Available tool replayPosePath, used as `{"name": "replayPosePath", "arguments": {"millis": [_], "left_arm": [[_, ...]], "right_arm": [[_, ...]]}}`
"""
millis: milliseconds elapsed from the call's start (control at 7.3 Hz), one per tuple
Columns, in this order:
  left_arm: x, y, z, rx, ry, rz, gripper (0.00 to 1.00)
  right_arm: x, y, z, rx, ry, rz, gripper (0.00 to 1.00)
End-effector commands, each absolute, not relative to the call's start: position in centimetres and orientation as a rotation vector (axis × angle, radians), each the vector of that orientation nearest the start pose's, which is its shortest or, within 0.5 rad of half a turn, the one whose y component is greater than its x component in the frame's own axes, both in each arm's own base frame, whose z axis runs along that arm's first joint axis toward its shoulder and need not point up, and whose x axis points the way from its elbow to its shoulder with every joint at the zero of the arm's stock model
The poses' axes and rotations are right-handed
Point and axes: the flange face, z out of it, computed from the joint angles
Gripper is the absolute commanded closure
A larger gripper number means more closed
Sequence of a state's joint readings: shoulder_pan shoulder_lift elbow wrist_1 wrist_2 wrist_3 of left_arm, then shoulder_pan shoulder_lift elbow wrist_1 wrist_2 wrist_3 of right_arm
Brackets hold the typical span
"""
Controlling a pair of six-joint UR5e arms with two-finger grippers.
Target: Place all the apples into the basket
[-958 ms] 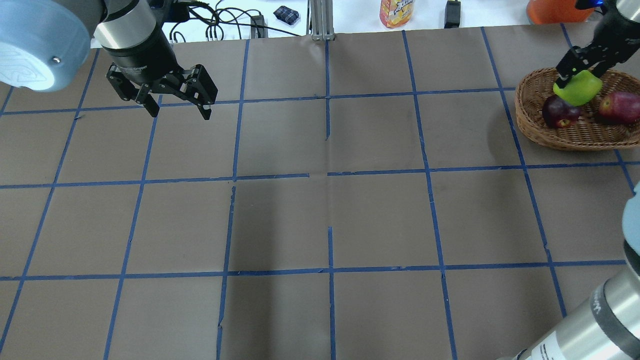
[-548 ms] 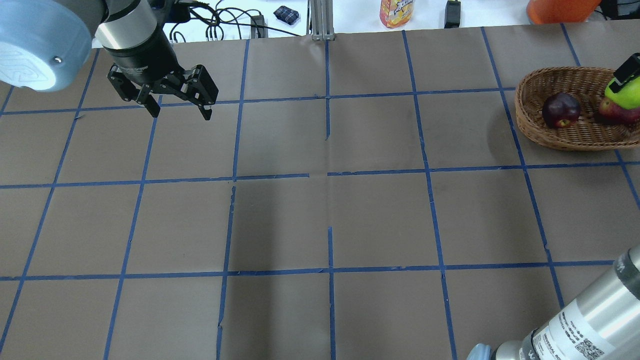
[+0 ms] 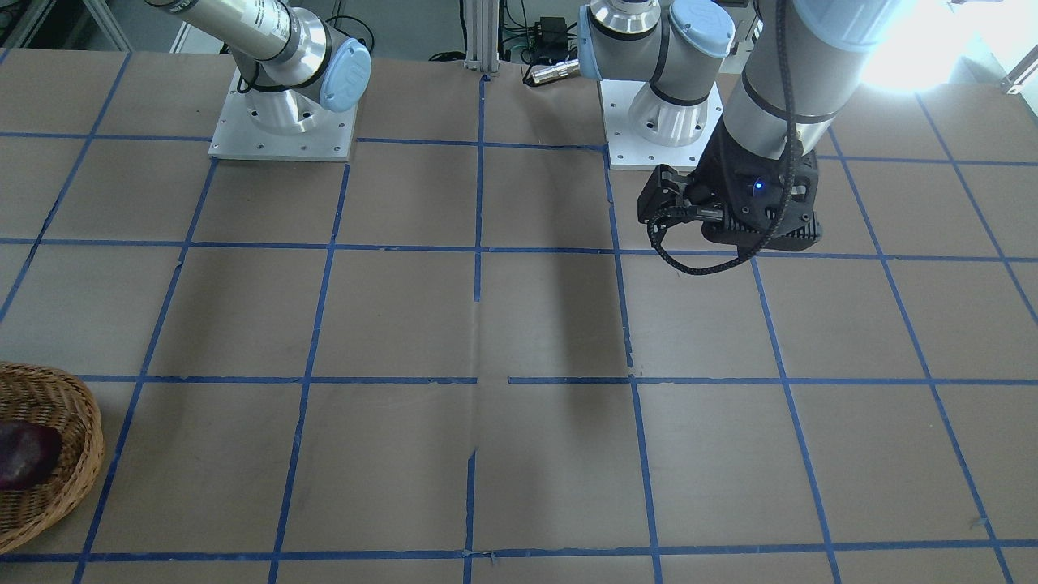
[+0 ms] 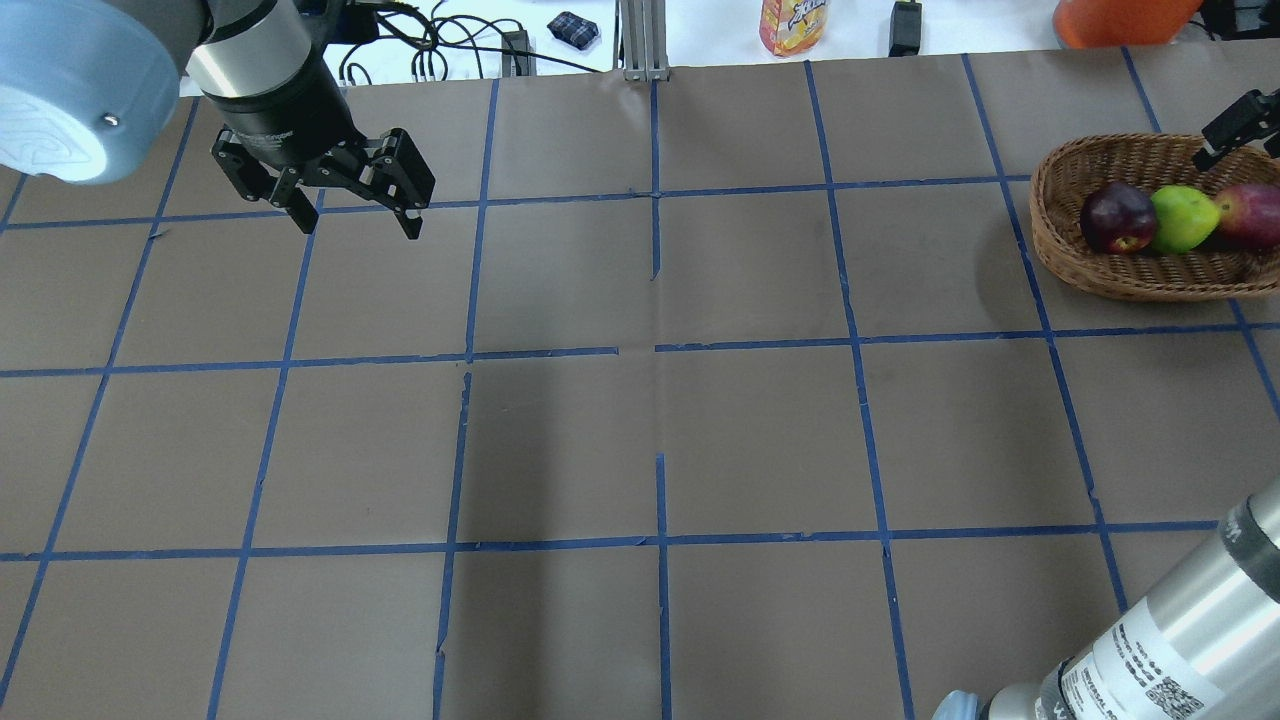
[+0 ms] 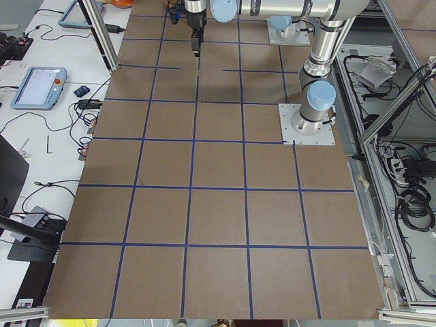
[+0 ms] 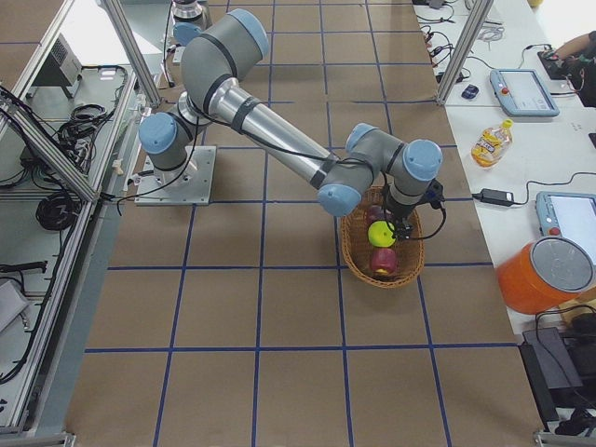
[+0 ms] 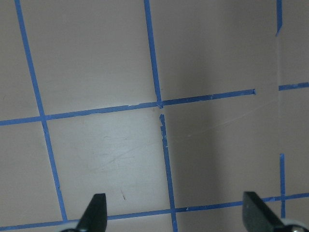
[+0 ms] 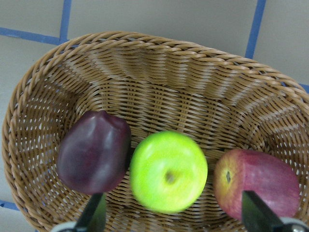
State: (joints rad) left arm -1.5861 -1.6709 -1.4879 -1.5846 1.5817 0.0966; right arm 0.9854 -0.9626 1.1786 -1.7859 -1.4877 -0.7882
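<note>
Left gripper [image 4: 358, 226] is hanging over the counter [image 4: 760, 430] near its far left corner, fingers spread wide and gripping nothing – brown surface and blue tape lines are showing beneath it in the wrist view. Basket [image 4: 1046, 236] is sitting at the right edge of the counter, toward the far corner. All three apples are lying inside it in a row: maroon apple [image 4: 1117, 216] leftmost, green apple [image 4: 1182, 218] just beside it in the middle, red apple [image 4: 1250, 213] rightmost, its yellowish patch facing the green one. Right gripper [image 8: 175, 216] is hovering directly above the basket – fingers parted wide, holding nothing, clear of the fruit.
</note>
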Motion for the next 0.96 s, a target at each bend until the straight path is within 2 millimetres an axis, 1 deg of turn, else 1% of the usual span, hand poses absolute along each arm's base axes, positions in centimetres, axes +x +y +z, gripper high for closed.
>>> {"name": "replayPosePath", "arguments": {"millis": [0, 137, 274, 411, 548, 685, 821], "left_arm": [[-14.0, -52.9, 47.6, 0.175, 3.125, 0.049, 0.0], [-14.0, -53.0, 47.6, 0.175, 3.125, 0.049, 0.0], [-14.0, -53.0, 47.5, 0.175, 3.125, 0.051, 0.0], [-14.0, -53.0, 47.5, 0.175, 3.125, 0.049, 0.0], [-14.0, -53.0, 47.5, 0.175, 3.125, 0.051, 0.0], [-14.0, -52.9, 47.7, 0.175, 3.125, 0.046, 0.0], [-14.0, -52.8, 47.9, 0.175, 3.122, 0.039, 0.0]], "right_arm": [[-26.9, -67.6, 35.1, -0.318, 3.049, -0.066, 0.0], [-23.5, -65.8, 40.2, -0.341, 3.036, -0.04, 0.0], [-18.2, -64.2, 45.0, -0.377, 3.025, -0.023, 0.0], [-12.7, -62.2, 49.3, -0.265, 3.04, -0.01, 0.0], [-6.4, -60.3, 51.7, -0.164, 3.03, 0.055, 0.0], [-0.6, -58.0, 52.9, -0.111, 3.012, 0.177, 0.0], [4.0, -56.3, 54.3, -0.042, 3.01, 0.212, 0.0]]}}
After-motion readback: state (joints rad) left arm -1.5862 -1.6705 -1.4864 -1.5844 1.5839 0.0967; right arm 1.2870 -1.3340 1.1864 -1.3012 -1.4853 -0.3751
